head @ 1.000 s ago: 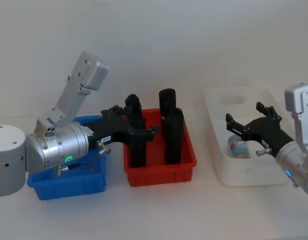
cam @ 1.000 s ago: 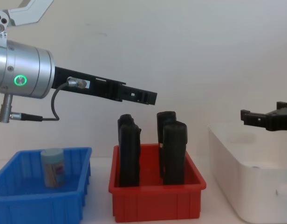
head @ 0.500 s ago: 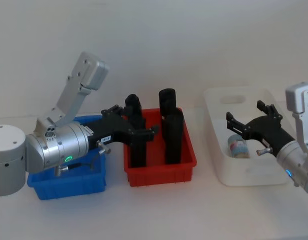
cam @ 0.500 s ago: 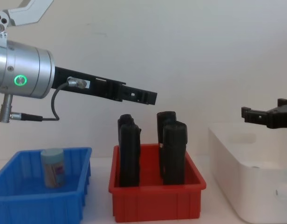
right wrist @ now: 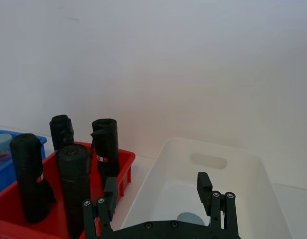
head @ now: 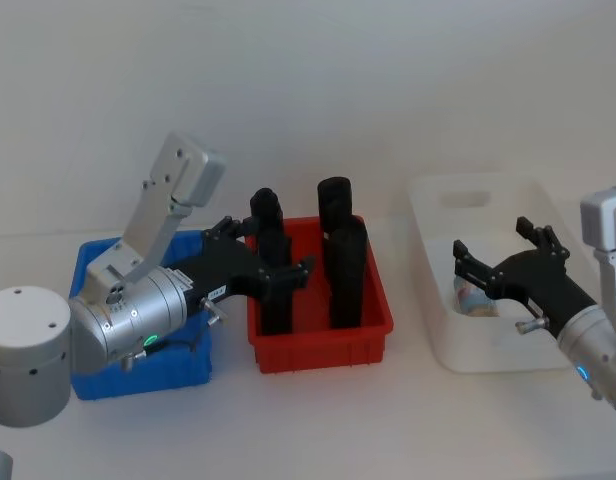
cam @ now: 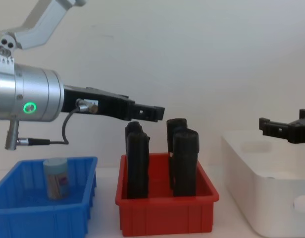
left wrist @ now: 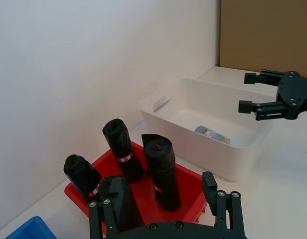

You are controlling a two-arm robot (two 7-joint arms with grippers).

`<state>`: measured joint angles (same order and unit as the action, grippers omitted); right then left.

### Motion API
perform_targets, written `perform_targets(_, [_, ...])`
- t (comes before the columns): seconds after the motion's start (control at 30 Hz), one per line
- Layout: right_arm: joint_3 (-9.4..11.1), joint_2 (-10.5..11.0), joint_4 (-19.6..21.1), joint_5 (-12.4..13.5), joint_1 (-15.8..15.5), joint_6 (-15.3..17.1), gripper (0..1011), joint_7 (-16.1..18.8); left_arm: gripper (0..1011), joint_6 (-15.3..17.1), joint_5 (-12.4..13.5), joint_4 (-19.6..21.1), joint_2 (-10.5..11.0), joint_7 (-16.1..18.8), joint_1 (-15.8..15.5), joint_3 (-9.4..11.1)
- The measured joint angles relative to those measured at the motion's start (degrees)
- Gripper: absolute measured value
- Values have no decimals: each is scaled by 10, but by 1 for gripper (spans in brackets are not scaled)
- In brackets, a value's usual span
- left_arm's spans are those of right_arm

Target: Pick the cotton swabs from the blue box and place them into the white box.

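One tub of cotton swabs [cam: 57, 177] stands upright in the blue box [cam: 43, 214], near its middle. Another tub [left wrist: 212, 134] lies on its side on the floor of the white box [left wrist: 163, 106]; its pale lid [right wrist: 190, 218] shows under my right gripper. My left gripper [head: 273, 262] hangs open and empty above the red bin's left side, to the right of the blue box [head: 138, 372]. My right gripper [head: 488, 247] hovers open and empty over the white box [head: 488, 350], above the tub [head: 471, 296] inside it.
A red bin [cam: 167, 218] holding several tall black upright blocks [cam: 136, 166] stands between the blue box and the white box. The left arm's silver body [head: 128, 315] hangs over the blue box. A white wall runs behind the table.
The left arm has sunk a little and pulled back toward me, its gripper lower over the red bin. The right gripper has drifted slightly down and right. Both stay open.
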<state>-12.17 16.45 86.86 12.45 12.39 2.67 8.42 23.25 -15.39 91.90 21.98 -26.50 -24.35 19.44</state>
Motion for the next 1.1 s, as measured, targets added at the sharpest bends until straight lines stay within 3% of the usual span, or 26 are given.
perform_targets(0.63, [-6, 23, 112, 31, -103, -6, 1001, -36, 1004, -124, 22, 7, 0, 144, 60, 37])
perform_targets(0.83, [-7, 28, 136, 38, -125, -7, 1001, -44, 1003, -165, 29, 10, -1, 190, 79, 48])
perform_targets(1.1, [-8, 29, 143, 41, -132, -7, 1001, -46, 1004, -208, 37, 12, -1, 240, 100, 61])
